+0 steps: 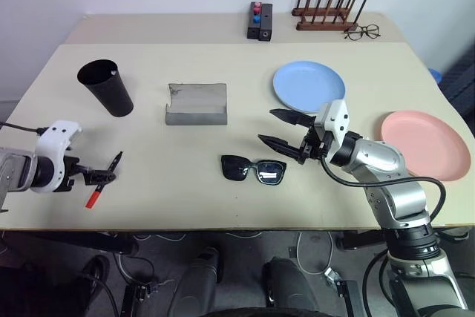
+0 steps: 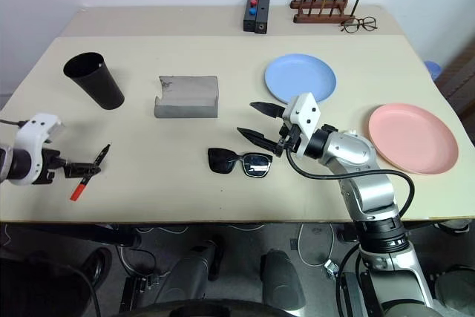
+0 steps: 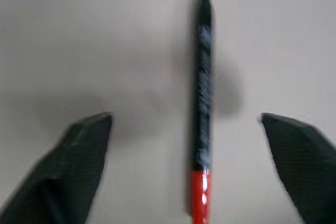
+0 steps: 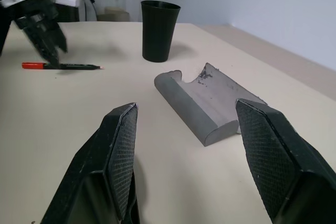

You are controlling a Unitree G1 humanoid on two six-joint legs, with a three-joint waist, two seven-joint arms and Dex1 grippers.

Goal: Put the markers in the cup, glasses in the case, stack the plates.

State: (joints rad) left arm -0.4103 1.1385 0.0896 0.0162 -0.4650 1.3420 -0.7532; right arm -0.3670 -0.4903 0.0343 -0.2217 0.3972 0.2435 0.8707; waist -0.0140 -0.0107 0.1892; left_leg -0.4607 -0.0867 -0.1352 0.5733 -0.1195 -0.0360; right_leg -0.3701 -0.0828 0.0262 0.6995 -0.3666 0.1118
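Gaping left jaws, red marker (image 3: 202,114) lying between

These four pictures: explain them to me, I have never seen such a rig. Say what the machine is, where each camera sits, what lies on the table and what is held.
A two-armed humanoid robot stands at a beige table. Two pictures come from its head, one from each wrist. The left gripper is open over a red marker with a black end, which lies on the table. The right gripper hovers open near black thick-framed sunglasses. Also there: a tall black tumbler, a grey felt case, a light blue plate, a salmon pink plate. Nothing is held.
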